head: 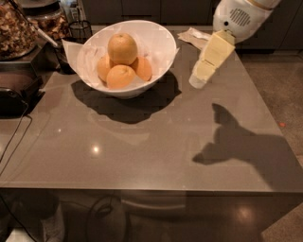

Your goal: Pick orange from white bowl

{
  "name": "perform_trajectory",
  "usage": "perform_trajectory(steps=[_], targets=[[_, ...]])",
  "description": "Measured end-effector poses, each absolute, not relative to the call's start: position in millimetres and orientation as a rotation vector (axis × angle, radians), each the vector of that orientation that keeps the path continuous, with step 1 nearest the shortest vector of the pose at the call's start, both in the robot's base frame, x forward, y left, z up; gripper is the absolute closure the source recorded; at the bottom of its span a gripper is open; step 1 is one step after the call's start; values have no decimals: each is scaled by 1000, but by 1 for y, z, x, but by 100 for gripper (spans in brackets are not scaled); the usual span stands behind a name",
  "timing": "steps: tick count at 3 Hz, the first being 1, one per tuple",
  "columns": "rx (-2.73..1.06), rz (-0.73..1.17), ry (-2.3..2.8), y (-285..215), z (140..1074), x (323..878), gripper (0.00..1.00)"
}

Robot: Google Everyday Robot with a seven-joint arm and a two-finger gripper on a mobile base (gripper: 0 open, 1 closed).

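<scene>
The orange (122, 48) tops the smaller fruits (120, 76) in the bowl (163, 40), far left on the worktop (142, 151). The hand (198, 80) hangs right of the bowl, clear of its rim. The orange lies to the hand's left and slightly farther back. The hand is wide open.

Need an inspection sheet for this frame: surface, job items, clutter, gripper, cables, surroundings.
Surface: grey glossy table, with the shadows of the bowl and the arm on it.
Job's things: orange sits on top of three smaller fruits in the paper-lined white bowl.
Clutter: crumpled paper near the table's far edge.
Gripper: gripper points down, right of the bowl and apart from it.
Cables: black cable by the table's left edge.
Surroundings: jar of dry food and black appliance on the left; dark cabinets behind.
</scene>
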State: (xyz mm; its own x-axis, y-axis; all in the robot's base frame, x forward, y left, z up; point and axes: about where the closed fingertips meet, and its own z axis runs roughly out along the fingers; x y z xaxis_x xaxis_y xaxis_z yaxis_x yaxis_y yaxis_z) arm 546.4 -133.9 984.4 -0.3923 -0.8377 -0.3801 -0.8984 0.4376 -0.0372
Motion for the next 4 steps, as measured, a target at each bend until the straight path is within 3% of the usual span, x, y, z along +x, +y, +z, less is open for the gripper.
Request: perform_trajectory(steps=[4], targets=[[-1597, 290, 2217, -50, 994, 592, 0]])
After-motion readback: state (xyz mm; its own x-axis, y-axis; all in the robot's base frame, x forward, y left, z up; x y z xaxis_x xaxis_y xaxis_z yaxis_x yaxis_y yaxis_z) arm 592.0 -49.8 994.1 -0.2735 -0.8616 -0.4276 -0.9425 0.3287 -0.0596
